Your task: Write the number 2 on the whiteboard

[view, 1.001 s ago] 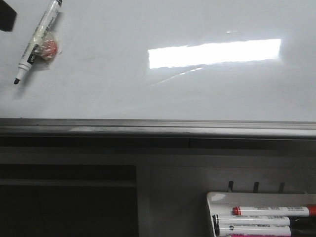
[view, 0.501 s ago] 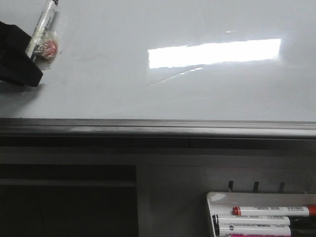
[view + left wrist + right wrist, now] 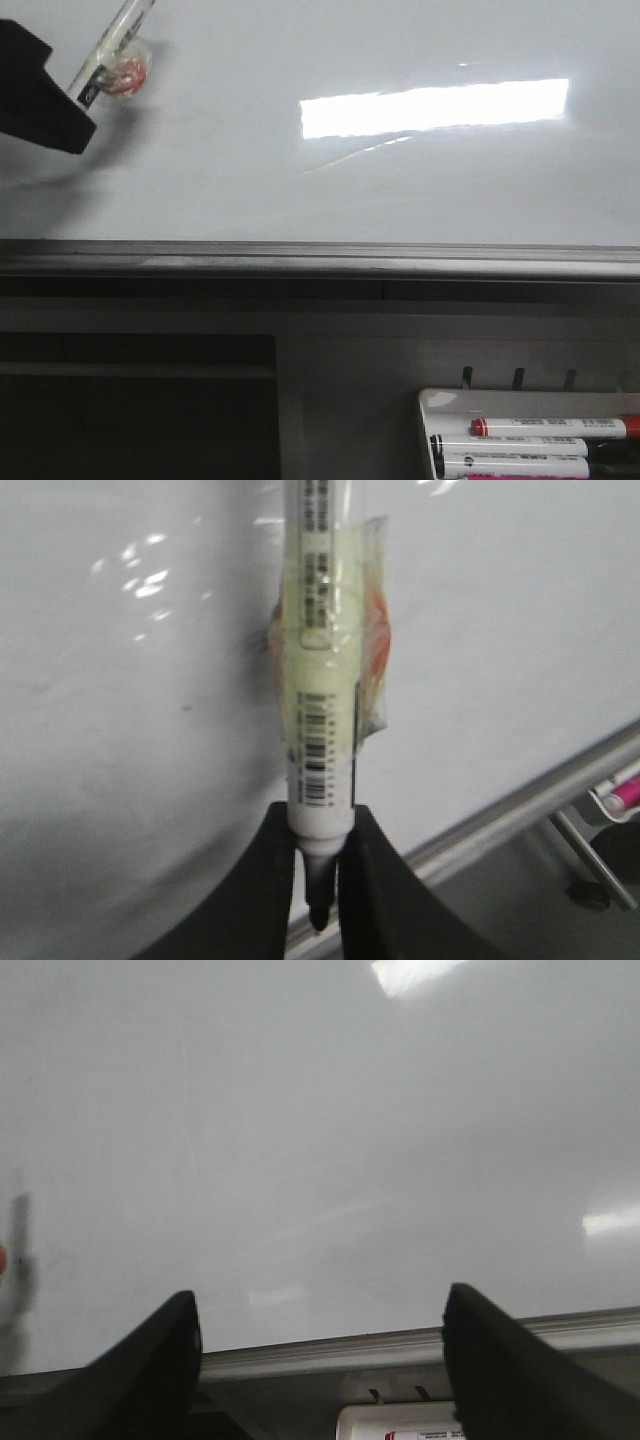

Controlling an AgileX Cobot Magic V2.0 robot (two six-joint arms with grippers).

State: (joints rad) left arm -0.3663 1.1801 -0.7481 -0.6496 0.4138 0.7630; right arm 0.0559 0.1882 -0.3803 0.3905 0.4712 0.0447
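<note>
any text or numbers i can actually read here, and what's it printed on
No text reads clearly.
Marker held in the left tool: barcodes and small print, too blurred to read.
Markers in the tray: label print on the red-capped one and the others, too small to read.
Whiteboard: nothing written.

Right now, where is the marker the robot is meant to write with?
In the front view the marker is at the far left over the whiteboard, clamped in the left gripper, with its tip hidden behind the fingers.
</note>
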